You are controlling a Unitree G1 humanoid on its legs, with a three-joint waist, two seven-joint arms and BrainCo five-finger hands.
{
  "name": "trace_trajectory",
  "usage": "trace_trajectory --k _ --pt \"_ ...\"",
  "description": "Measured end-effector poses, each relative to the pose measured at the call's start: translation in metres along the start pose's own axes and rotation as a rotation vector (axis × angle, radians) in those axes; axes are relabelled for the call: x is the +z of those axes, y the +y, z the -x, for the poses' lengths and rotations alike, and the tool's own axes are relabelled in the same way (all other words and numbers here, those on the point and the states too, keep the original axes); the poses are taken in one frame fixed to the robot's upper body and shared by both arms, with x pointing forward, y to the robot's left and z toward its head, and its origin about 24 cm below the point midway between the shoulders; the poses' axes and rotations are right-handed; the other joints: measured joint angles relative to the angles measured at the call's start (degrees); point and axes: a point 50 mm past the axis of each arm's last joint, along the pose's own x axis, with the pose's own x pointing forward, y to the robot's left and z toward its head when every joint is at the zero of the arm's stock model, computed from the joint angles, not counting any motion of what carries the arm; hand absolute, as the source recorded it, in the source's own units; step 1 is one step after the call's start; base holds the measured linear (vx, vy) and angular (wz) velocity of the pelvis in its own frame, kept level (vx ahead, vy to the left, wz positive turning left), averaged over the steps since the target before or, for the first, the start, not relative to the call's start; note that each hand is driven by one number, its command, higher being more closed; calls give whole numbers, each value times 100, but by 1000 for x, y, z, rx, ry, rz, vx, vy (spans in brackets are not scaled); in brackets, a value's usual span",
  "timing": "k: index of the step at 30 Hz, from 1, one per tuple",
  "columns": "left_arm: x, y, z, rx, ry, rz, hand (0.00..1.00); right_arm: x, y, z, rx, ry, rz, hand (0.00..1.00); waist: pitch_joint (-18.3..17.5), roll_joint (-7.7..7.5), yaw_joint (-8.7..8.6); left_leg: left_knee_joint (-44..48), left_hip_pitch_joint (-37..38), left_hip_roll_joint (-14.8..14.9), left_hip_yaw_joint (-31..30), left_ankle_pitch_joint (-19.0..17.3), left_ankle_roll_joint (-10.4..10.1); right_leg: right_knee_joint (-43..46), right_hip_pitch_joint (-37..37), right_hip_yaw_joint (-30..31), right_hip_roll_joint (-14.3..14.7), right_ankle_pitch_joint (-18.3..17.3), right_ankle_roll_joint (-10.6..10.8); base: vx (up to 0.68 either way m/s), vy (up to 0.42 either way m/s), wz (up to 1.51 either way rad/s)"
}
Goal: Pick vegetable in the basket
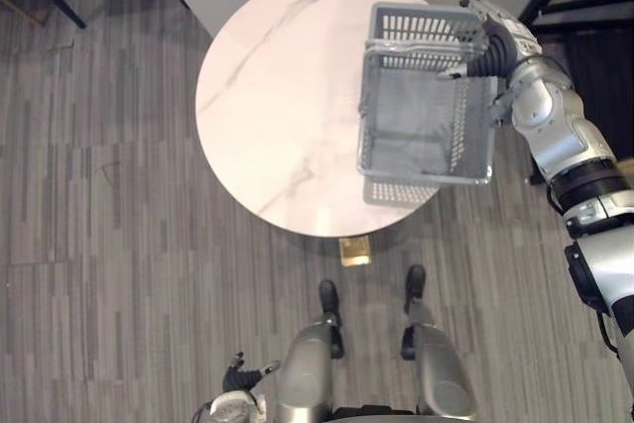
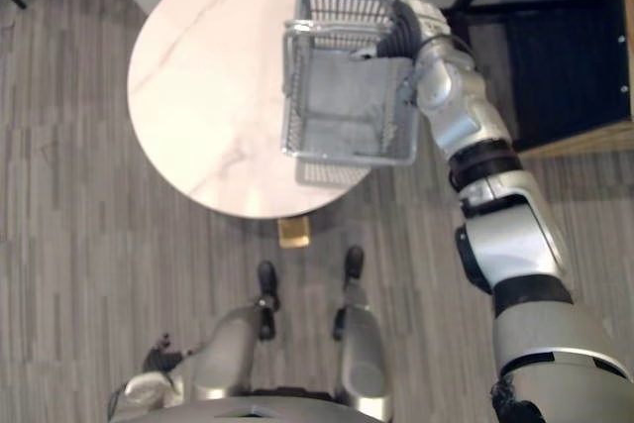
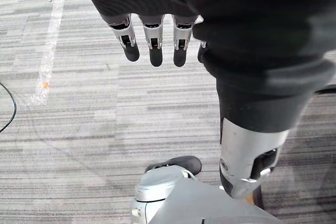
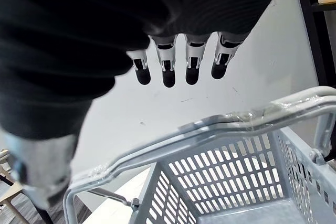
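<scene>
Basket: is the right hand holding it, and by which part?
Not by what shows. The right hand hovers over the handles of the basket, fingers straight and clear of them. The left hand holds nothing.

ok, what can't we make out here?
1. Basket resting on the table or lifted: eye views look straight down, cannot tell.
2. Right hand touching the handles: eye views, the hand covers them.
3. Basket floor: right wrist view, mostly cut off by the edge.
</scene>
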Motion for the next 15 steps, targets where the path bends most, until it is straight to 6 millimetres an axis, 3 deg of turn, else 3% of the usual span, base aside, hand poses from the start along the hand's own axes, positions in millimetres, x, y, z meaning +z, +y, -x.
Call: trace_trajectory --k 15 --pt "9 -7 -1 -11 -30 -21 0 -1 3 -6 8 56 -26 0 122 93 55 -137 -151 23 -234 204 -49 1 -99 -55 39 -1 1 1 -17 6"
